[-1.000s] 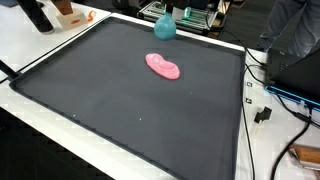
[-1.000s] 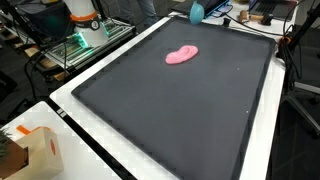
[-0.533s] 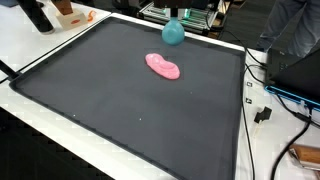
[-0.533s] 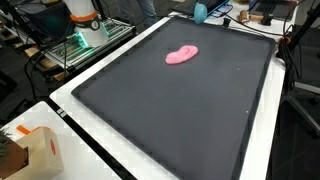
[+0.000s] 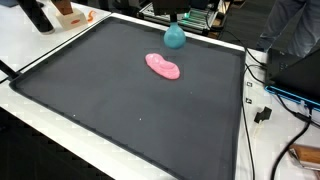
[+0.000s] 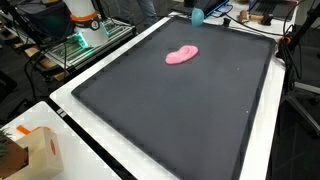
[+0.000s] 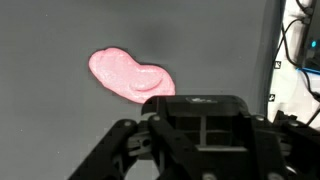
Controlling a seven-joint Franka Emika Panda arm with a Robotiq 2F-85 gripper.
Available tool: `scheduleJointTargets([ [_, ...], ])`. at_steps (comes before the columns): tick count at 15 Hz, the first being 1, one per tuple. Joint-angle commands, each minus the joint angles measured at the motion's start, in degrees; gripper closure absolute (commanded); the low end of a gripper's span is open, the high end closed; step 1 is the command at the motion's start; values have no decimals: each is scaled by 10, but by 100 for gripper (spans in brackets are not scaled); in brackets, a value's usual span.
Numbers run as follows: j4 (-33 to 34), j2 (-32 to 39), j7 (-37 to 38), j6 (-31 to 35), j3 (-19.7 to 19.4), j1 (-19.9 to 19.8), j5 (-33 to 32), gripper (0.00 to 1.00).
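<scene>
A pink, soft-looking blob (image 5: 163, 66) (image 6: 181, 55) lies on the black mat (image 5: 120, 100) (image 6: 180, 110), toward its far side. In the wrist view the pink blob (image 7: 130, 76) sits just beyond the black body of my gripper (image 7: 205, 130), which fills the bottom of the picture; the fingertips are out of frame. In both exterior views a teal rounded object (image 5: 174, 38) (image 6: 197, 16) hangs at the mat's far edge under a thin dark part. What holds it is cut off by the frame's top, and the wrist view shows no teal.
A white table rim (image 5: 60, 120) surrounds the mat. A cardboard box (image 6: 30, 150) stands at a near corner. Cables (image 5: 268, 100) lie along one side, and a wire rack with green light (image 6: 80, 45) along another. A person's trouser legs are at the far corner.
The teal object has moved from the mat's far edge a little inward and lower, toward the pink blob. The blob has not moved.
</scene>
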Motion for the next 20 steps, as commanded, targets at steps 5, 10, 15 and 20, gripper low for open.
scheduleJointTargets([
  [5, -5, 9, -113, -2, -5, -26, 103, 65],
  [10, -16, 24, -291, -19, -18, -65, 233, 65],
  [15, -33, 57, -438, -27, -26, -89, 323, 65],
  [20, -49, 86, -490, -8, -25, -88, 345, 65],
])
